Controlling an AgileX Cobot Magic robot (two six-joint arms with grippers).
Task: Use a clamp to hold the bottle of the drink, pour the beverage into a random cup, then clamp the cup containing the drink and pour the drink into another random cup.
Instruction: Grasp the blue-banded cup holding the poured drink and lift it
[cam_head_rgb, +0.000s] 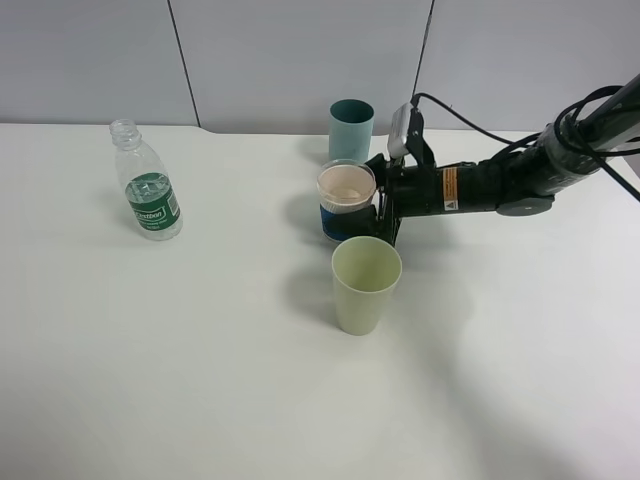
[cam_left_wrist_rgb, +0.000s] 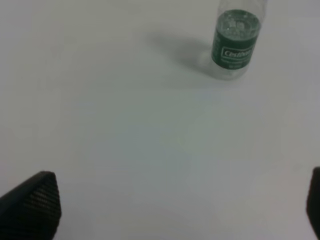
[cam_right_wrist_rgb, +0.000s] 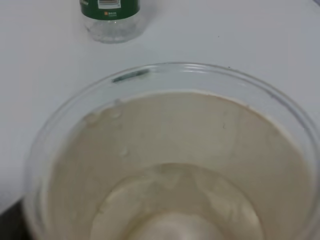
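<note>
My right fingers (cam_head_rgb: 387, 214) pinch the clear cup (cam_head_rgb: 346, 197), which is between the teal cup (cam_head_rgb: 351, 127) and the pale green cup (cam_head_rgb: 366, 283), just beside the latter. To pour well, I should bring its rim over the pale green mouth, then tilt slowly, so nothing spills on the desk (cam_head_rgb: 200, 350). My left fingers (cam_left_wrist_rgb: 31, 207) are spread wide, and the bottle (cam_head_rgb: 147, 182) stands uncapped, well apart. In the right wrist view the cup hides most of my fingers. How much drink is inside, and whether its base touches the desk, I cannot tell.
</note>
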